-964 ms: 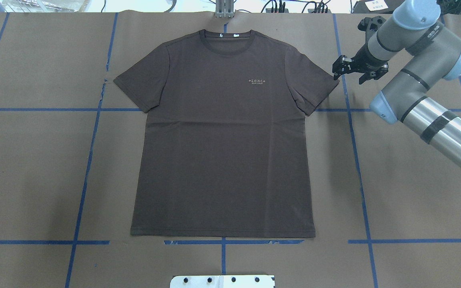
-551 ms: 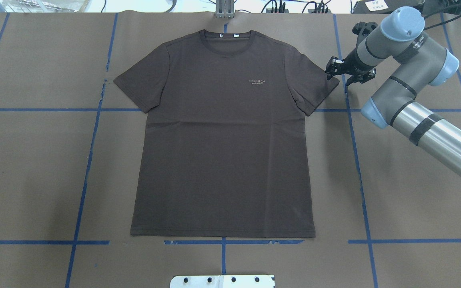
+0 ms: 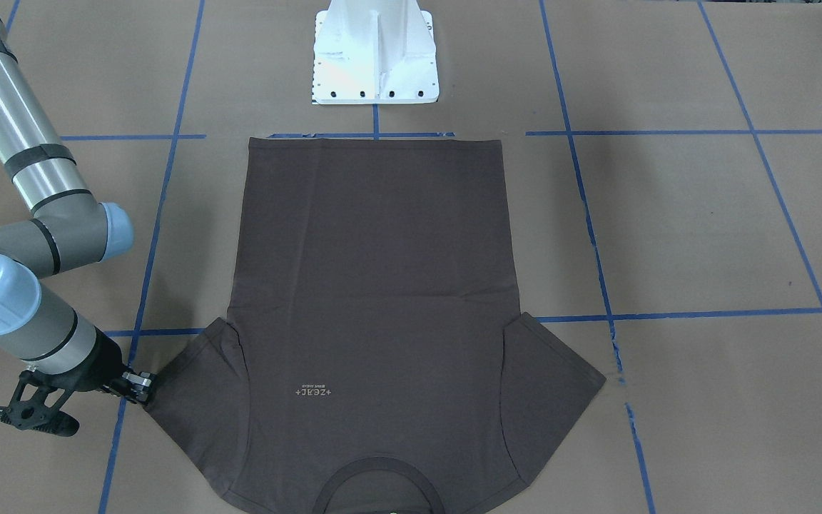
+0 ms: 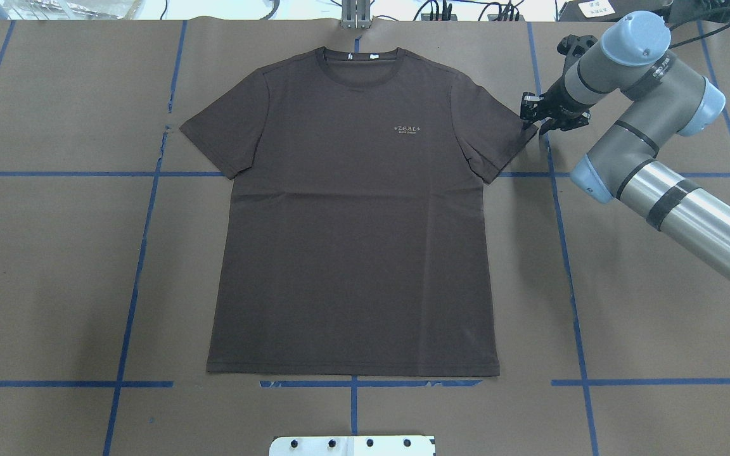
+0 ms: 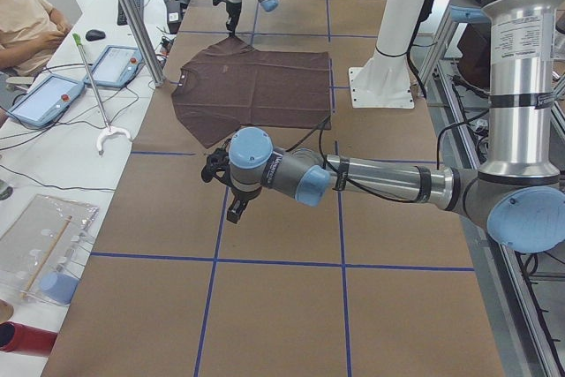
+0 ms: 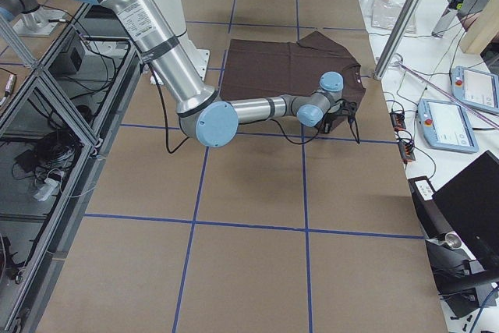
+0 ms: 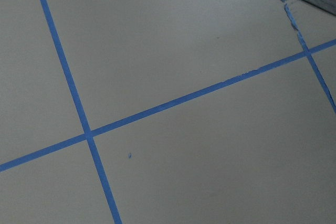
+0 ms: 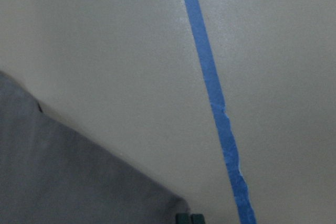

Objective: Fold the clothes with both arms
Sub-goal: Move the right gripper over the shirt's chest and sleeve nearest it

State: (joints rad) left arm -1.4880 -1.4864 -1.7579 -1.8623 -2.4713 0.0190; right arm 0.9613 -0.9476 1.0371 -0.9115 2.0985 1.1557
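- I see the T-shirt [image 4: 352,221] spread flat, front up, mid-worktop [image 4: 54,285].
- My right hand [image 4: 531,118] meets its sleeve tip; I cannot tell its grip.
- Left hand [image 5: 235,213] hangs well apart; how open is unclear.

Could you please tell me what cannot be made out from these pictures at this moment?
Right gripper: whether it pinches the T-shirt at its sleeve tip; small in the overhead view, fingertips cut by the right wrist view's bottom edge.
Left gripper: how open it is; fingers too small in the left view, cut by the front view's right edge.
Chest logo: lettering too small.
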